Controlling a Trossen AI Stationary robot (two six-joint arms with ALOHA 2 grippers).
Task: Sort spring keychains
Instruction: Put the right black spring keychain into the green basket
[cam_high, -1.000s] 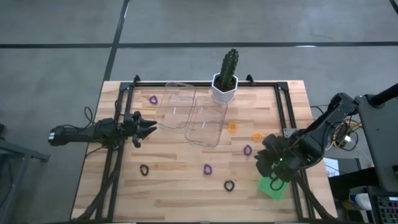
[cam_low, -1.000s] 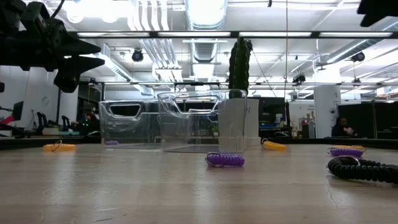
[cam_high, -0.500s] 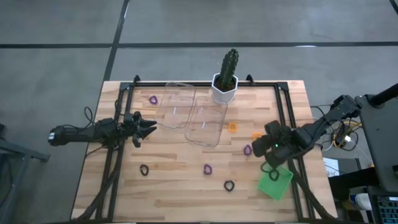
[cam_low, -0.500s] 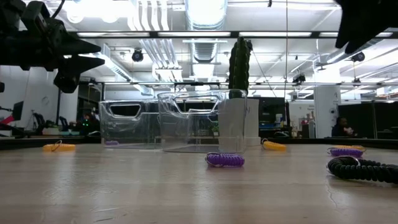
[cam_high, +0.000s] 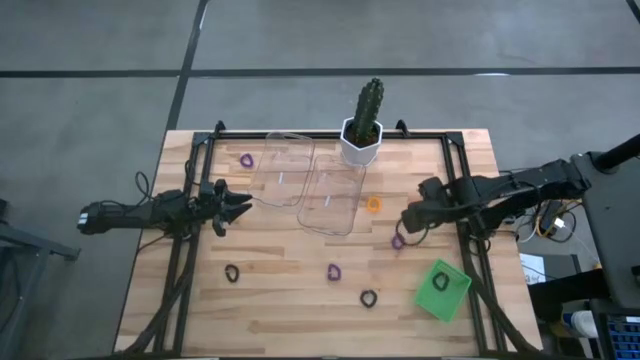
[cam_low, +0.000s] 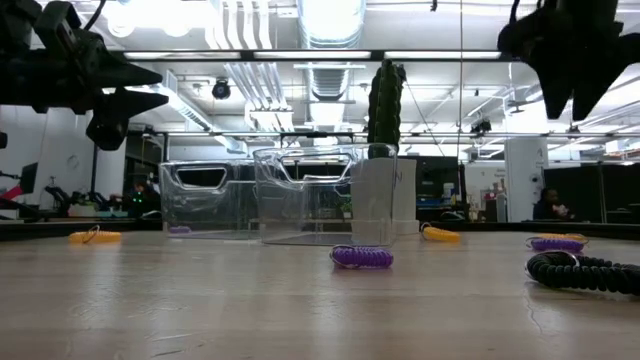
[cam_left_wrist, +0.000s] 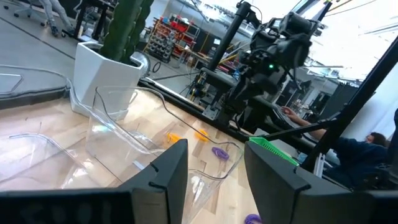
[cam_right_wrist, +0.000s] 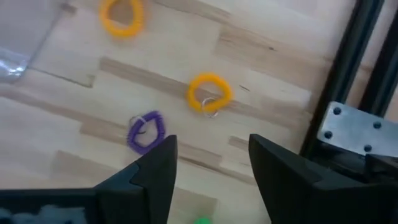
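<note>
From above, we count eight small coiled spring keychains. Three are purple: one (cam_high: 246, 160) beside the two clear plastic containers (cam_high: 335, 195), one (cam_high: 398, 241) near the right end effector (cam_high: 408, 218), and one (cam_high: 333, 271) near the middle of the wooden desk (cam_high: 280, 310). One orange ring (cam_high: 374, 204) lies just beside the containers. Of the three black ones (cam_high: 232, 272), two are on the desk and one is inside the green square tray (cam_high: 452, 300). One green cactus in a white pot (cam_high: 361, 143) stands at the far edge. The left end effector (cam_high: 240, 208) hangs over the left side, its fingers spread and empty.

At desk height we see three purple keychains (cam_low: 361, 256), three orange ones (cam_low: 95, 237) and one black coil (cam_low: 580, 272), all on the desk. The left end effector (cam_low: 130, 90) and the right one (cam_low: 570, 50) both hang above the desk.

The left wrist view shows its own end effector (cam_left_wrist: 213, 163) with the fingers apart and nothing between them. Beyond it are two orange rings (cam_left_wrist: 174, 137), two purple ones (cam_left_wrist: 221, 152) and the green tray (cam_left_wrist: 273, 146).

In the right wrist view the end effector (cam_right_wrist: 212, 144) is spread and holds nothing. Under it lie two orange keychains (cam_right_wrist: 209, 93) and one purple (cam_right_wrist: 146, 132).
</note>
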